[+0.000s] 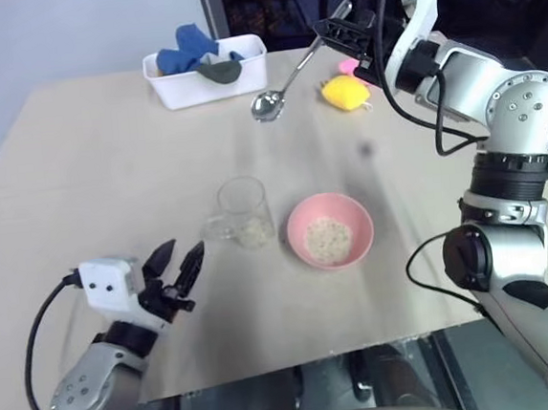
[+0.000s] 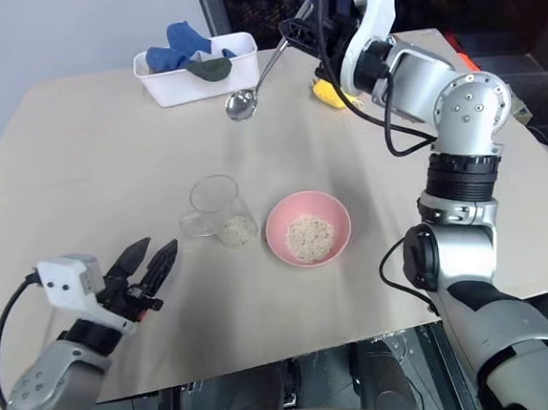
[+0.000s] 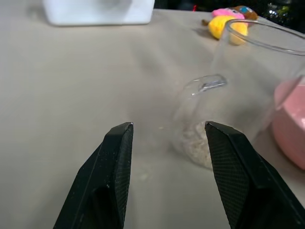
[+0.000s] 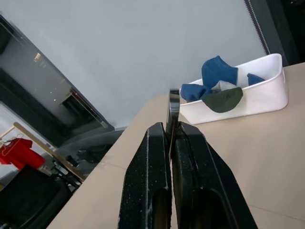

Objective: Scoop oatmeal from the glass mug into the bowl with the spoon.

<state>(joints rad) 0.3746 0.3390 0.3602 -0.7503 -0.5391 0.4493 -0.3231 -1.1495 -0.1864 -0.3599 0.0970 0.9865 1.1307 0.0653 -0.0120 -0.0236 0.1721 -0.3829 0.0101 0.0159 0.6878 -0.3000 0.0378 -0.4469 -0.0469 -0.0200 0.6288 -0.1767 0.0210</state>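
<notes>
While our right fingers (image 1: pixel 340 28) pinch the spoon (image 1: pixel 283 87) by its slim, slippery handle, our left fingers (image 1: pixel 175 263) stand apart. Just beyond them, the glass mug (image 1: pixel 240 213) looks light, smooth and breakable; we would grip its handle.

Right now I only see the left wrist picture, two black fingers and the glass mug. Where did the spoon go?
Observer: The right gripper holds the spoon up over the table's far side, near the white bin.
Operator: Is there oatmeal on it?
Observer: No, it looks clean. Some lies in the pink bowl.
Operator: Is the mug empty?
Observer: No, a little oatmeal sits at the bottom of the glass mug.
</notes>
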